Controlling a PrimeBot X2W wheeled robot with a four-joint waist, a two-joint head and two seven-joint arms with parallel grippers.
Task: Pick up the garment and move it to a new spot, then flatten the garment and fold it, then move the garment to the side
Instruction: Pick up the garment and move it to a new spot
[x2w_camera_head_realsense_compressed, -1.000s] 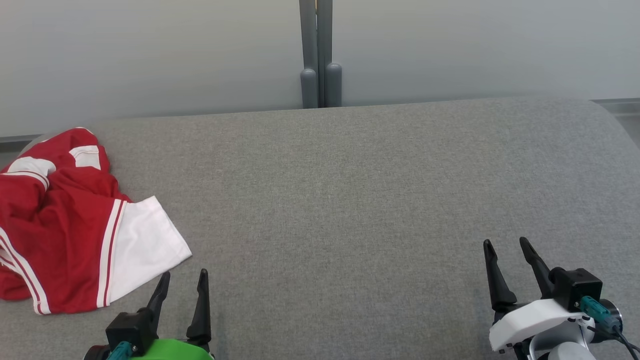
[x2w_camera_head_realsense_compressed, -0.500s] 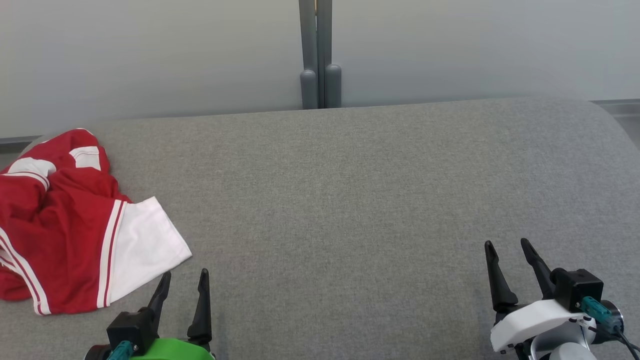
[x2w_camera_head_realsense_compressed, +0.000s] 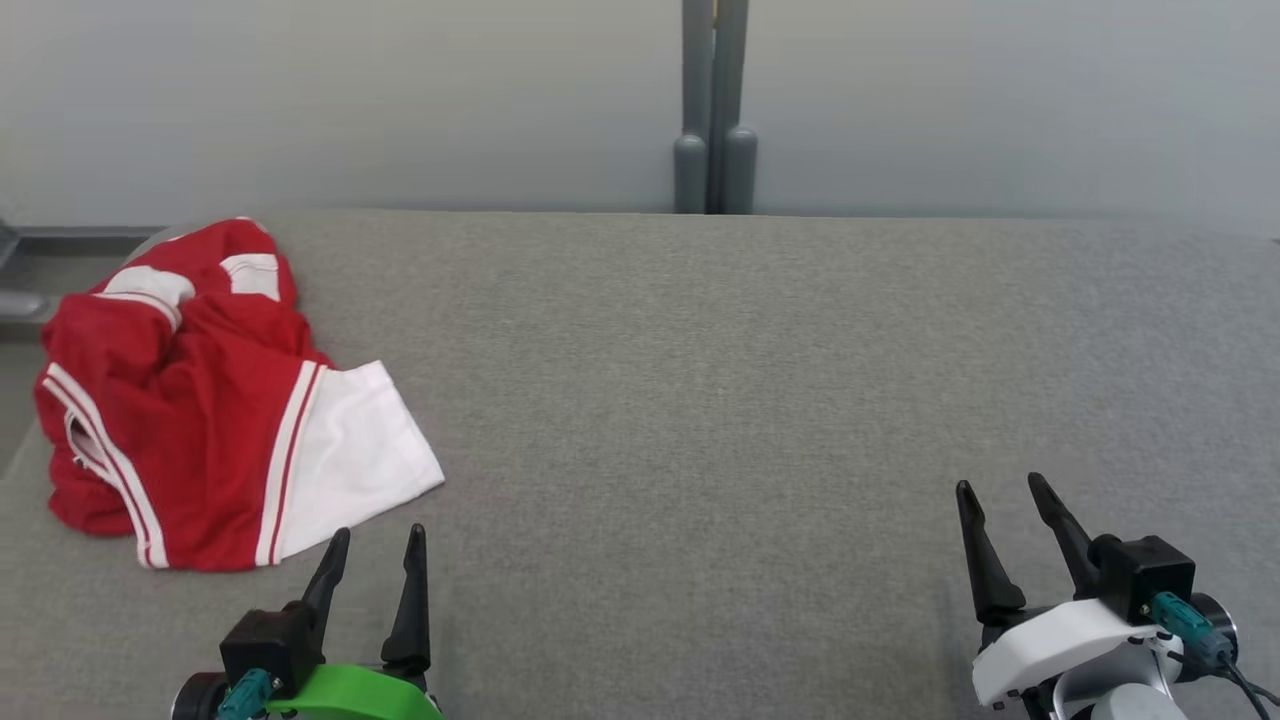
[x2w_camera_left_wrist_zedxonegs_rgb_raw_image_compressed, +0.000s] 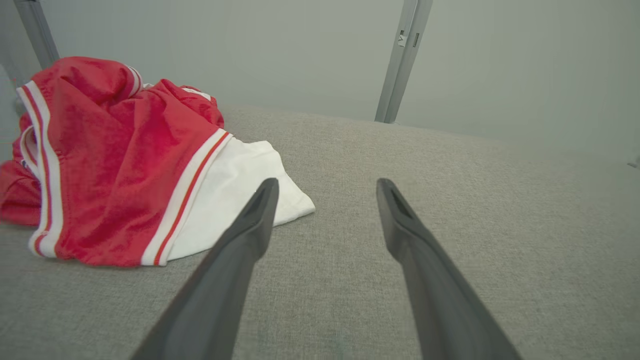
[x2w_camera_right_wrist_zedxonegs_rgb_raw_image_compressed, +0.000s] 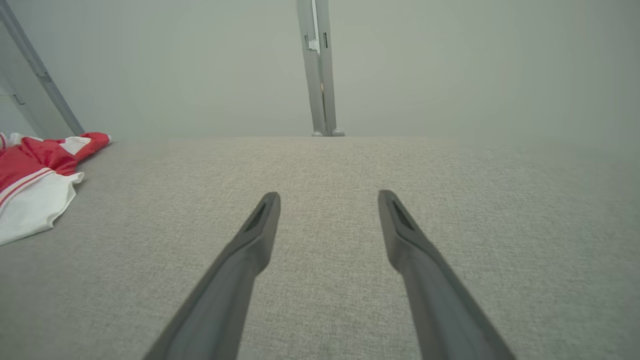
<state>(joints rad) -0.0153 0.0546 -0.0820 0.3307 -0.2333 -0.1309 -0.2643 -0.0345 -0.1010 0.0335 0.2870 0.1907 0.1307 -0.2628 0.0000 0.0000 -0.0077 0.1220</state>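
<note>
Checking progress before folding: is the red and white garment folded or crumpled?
Crumpled: the red and white garment lies bunched in uneven wrinkles on the grey fabric surface.

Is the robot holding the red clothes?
No, the garment lies crumpled on the grey surface, apart from the open, empty left fingers.

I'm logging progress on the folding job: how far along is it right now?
Done: nothing visible yet. The red and white garment lies crumpled at the left end of the grey surface. In hand: nothing; the left gripper sits just short of its white edge and the right gripper far off, both with jaws open. Left: pick up, move, flatten, fold, set aside.
</note>
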